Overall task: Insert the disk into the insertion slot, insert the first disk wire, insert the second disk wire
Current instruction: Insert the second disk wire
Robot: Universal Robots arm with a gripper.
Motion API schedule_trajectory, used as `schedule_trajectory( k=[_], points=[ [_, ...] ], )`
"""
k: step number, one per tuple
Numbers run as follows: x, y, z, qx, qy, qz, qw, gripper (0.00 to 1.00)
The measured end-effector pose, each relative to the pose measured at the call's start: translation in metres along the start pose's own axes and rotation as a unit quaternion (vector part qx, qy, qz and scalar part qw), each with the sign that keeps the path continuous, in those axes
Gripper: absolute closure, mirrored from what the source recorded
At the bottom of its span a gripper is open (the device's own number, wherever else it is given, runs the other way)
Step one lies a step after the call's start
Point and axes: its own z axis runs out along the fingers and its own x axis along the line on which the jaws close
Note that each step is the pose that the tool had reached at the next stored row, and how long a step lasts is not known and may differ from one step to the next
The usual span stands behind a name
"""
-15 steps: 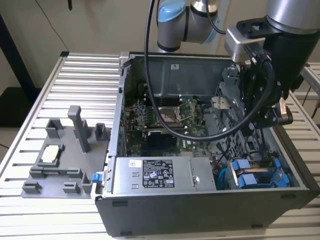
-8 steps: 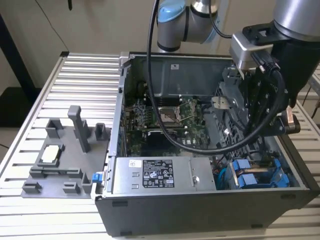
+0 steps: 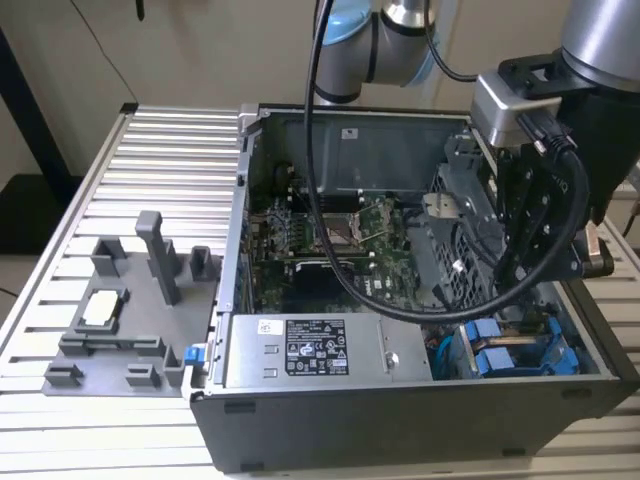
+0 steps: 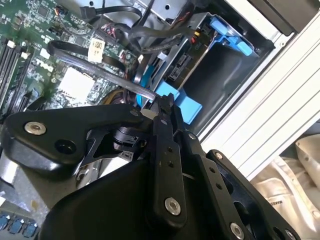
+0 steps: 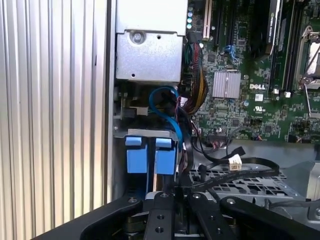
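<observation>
The disk sits in the insertion slot (image 4: 240, 62) at the case's front corner on the exterior view's right. Its blue carrier tabs (image 5: 150, 155) face up, and they also show in the exterior view as blue tabs (image 3: 497, 347). My gripper (image 4: 162, 102) hangs just above those tabs, over the bay (image 3: 510, 285). Its black fingers (image 5: 167, 197) are pressed together on a flat black disk wire (image 4: 102, 71). That wire (image 5: 250, 167) runs off across the perforated cage. A loose black connector (image 5: 234, 161) lies beside it.
The open computer case holds a green motherboard (image 3: 330, 240), a grey power supply box with a sticker (image 3: 300, 350) and a perforated metal cage (image 3: 455, 250). Bundled cables (image 5: 192, 95) crowd the gap beside the bay. A grey fixture plate (image 3: 120, 310) lies on the slatted table (image 3: 150, 140).
</observation>
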Motion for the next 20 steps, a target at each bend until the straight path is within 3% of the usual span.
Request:
schedule_trajectory(
  k=[5,16,20],
  points=[
    [0.0035,-0.0052,0.0012,-0.0026,-0.0001,0.001,1.0000,0.84],
    [0.0137,-0.0172,0.0035,-0.0168,-0.0007,0.001,0.9999,0.84],
    [0.0158,-0.0200,0.0061,-0.0193,-0.0013,0.002,0.9998,0.84]
  ],
)
